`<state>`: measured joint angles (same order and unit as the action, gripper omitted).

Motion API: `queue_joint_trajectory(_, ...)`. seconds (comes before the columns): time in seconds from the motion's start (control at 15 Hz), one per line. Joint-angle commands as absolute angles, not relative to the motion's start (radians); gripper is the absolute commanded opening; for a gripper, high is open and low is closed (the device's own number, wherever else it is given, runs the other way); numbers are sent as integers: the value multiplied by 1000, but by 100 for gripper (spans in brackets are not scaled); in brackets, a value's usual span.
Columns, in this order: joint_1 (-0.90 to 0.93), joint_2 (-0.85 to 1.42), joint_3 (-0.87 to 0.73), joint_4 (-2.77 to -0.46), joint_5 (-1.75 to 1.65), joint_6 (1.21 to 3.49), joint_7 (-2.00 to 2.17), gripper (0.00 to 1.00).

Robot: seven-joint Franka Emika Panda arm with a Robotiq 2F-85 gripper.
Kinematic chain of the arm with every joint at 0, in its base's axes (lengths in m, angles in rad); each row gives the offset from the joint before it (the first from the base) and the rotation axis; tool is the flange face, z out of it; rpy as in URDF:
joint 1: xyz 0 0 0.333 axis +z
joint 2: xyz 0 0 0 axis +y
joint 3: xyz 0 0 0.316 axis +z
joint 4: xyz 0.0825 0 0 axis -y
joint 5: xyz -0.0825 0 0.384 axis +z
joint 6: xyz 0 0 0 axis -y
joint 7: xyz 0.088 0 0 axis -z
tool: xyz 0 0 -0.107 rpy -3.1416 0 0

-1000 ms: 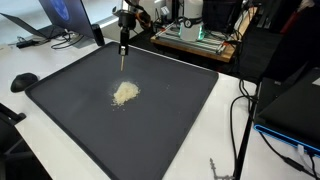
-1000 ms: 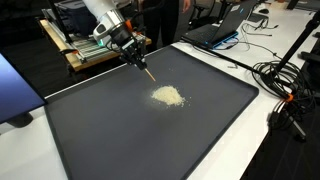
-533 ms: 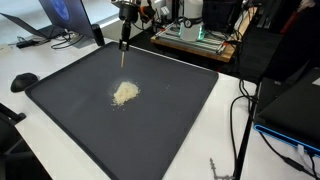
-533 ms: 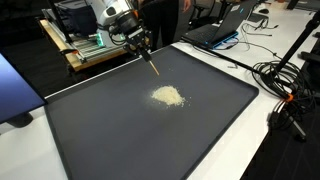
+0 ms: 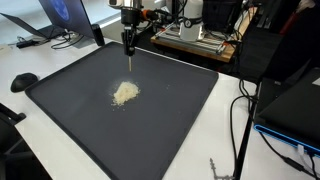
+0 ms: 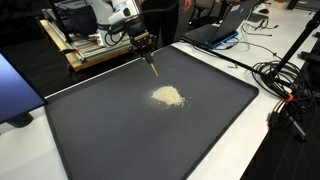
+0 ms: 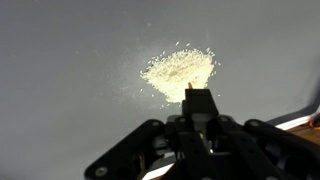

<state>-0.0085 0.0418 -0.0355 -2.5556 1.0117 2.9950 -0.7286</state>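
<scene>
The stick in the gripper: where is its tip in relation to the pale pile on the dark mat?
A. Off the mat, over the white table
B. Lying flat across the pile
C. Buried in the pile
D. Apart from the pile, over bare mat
D: in both exterior views the stick held in the shut gripper points down at bare mat, with a clear gap to the pile.

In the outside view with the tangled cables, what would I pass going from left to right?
Blue screen → gripper shut on a thin stick → pale powder pile → laptop → tangled cables. The dark mat spans most of the width, so it is left out.
</scene>
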Motion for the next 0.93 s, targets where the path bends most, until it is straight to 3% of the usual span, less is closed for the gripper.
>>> queue_joint_trajectory(0.0,-16,66,-48,-2580,731,3003,-635,4)
queue_joint_trajectory(0.53,147,49,-322,-2479,70,2851,-355,4)
queue_joint_trajectory(0.87,49,26,-164,-2344,-183,2633,-204,4)
